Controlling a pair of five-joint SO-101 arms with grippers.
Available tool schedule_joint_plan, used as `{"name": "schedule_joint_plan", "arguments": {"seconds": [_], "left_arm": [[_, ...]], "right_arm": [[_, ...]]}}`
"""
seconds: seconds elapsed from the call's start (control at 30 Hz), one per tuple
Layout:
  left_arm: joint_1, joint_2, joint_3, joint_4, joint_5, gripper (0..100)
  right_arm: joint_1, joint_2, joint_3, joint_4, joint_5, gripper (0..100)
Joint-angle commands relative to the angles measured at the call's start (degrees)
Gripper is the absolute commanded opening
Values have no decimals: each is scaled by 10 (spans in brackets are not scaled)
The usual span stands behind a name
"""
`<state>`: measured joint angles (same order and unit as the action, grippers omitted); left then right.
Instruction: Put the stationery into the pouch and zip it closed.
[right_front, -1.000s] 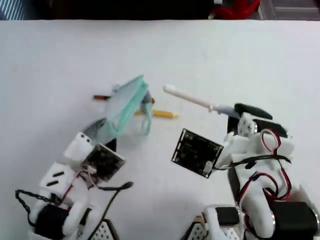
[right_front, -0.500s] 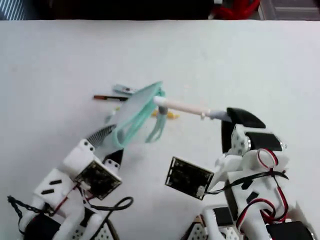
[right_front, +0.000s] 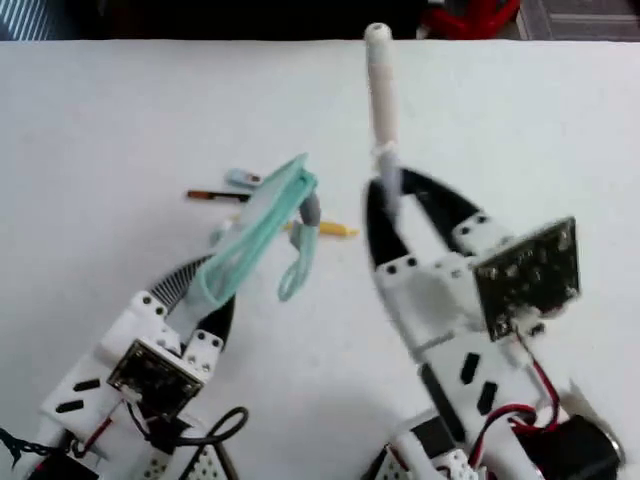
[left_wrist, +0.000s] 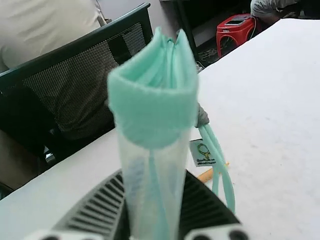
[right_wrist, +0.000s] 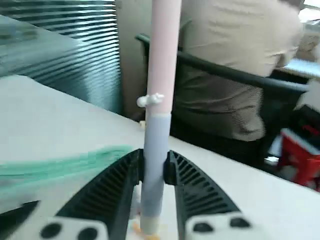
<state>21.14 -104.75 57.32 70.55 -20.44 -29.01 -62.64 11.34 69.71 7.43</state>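
Pen upright in the right claw; pouch in the left claw

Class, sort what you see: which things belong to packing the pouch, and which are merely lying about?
For the job: teal pouch, white pen, yellow pencil, brown pencil.
Lying about: black mesh chair, red stool.

mint-green pouch, white-and-grey pen, yellow pencil.
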Motion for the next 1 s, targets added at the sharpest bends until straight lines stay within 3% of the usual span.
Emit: {"name": "schedule_joint_plan", "arguments": {"seconds": [0.0,0.13,0.33,0.43,0.7,0.97], "left_arm": [[7,1,-32,-5,10,22],[7,1,-32,-19,10,22],[7,1,-28,-16,34,22],[7,1,-33,-19,47,23],[7,1,-34,-40,57,23],[7,1,-80,-40,58,23]], "right_arm": [[-131,34,-43,13,-37,17],[-212,80,-104,25,-38,17],[-224,182,-288,46,-43,17],[-230,233,-354,72,-90,17],[-242,313,-350,44,-95,17],[-241,304,-236,-40,-73,17]]}}
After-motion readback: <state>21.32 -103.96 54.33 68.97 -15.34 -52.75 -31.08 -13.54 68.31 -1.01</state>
